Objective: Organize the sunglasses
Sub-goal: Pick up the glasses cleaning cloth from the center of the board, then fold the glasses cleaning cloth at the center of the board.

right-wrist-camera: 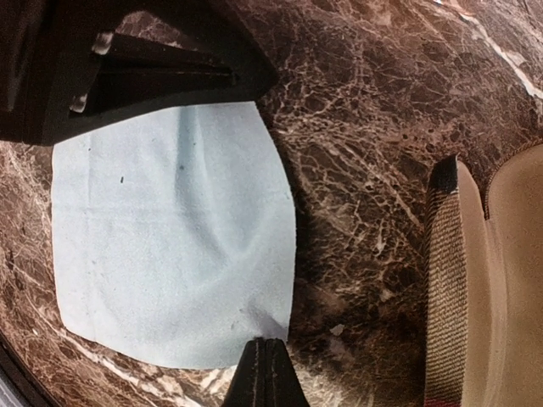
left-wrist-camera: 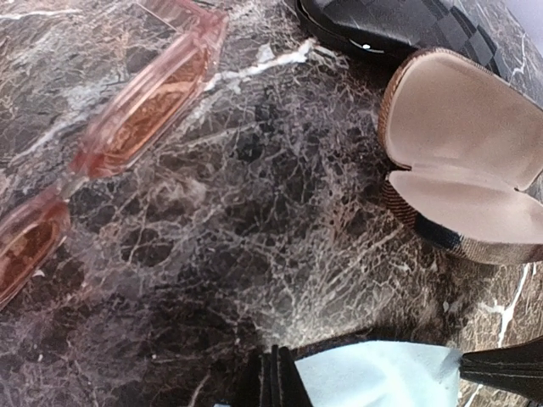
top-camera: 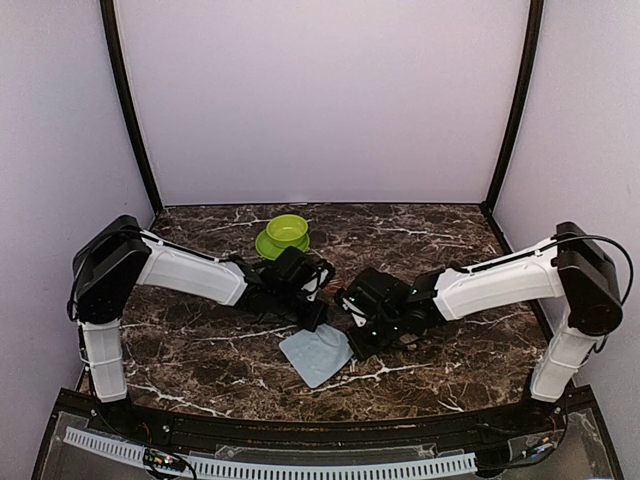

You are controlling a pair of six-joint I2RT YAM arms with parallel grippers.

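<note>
One pair of sunglasses (left-wrist-camera: 144, 102) with reddish-brown translucent lenses lies on the marble at the upper left of the left wrist view. A light blue cloth (top-camera: 316, 355) lies flat at the middle front of the table. My left gripper (left-wrist-camera: 278, 373) is shut on one corner of the cloth (left-wrist-camera: 373, 377). My right gripper (right-wrist-camera: 270, 363) is shut on a neighbouring corner of the cloth (right-wrist-camera: 170, 237), which wrinkles at the pinch. From above, the left gripper (top-camera: 318, 318) and right gripper (top-camera: 353, 345) meet over the cloth. The arms hide the sunglasses in the top view.
An open brown-and-beige striped case (left-wrist-camera: 462, 161) lies just right of the cloth, also in the right wrist view as the striped case (right-wrist-camera: 475, 280). A black case (left-wrist-camera: 399, 21) lies beyond it. A green bowl (top-camera: 284, 235) stands at the back centre.
</note>
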